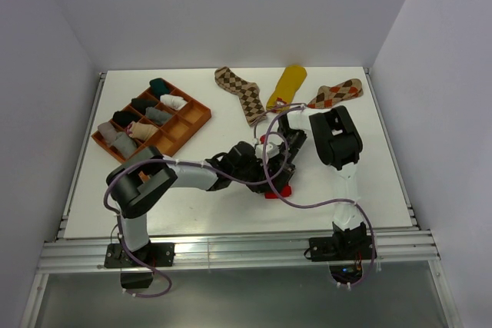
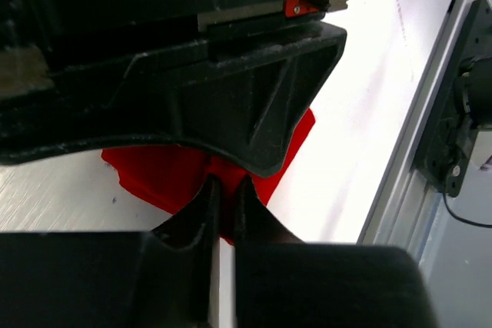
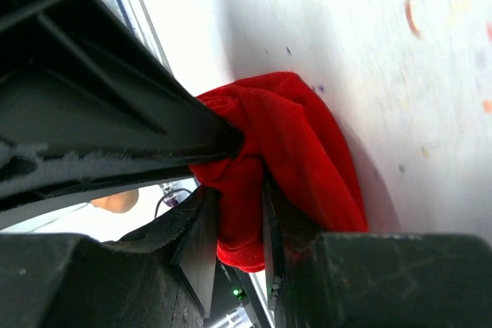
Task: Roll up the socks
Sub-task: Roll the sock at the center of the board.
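Note:
The red sock (image 1: 279,190) lies bunched near the table's front middle, mostly hidden under both grippers. My left gripper (image 1: 261,170) reaches in from the left, and its jaws (image 2: 225,183) pinch a thin edge of the red sock (image 2: 165,178). My right gripper (image 1: 280,160) comes down from the right and is shut (image 3: 240,192) on a thick fold of the red sock (image 3: 307,144). Each wrist view is partly blocked by the other gripper's black body. Two brown argyle socks (image 1: 242,94) (image 1: 336,94) and a mustard yellow sock (image 1: 288,84) lie flat at the back.
An orange compartment tray (image 1: 198,117) at the back left holds several rolled socks. The table's metal front rail (image 2: 407,159) runs close in front of the red sock. Purple cables loop over both arms.

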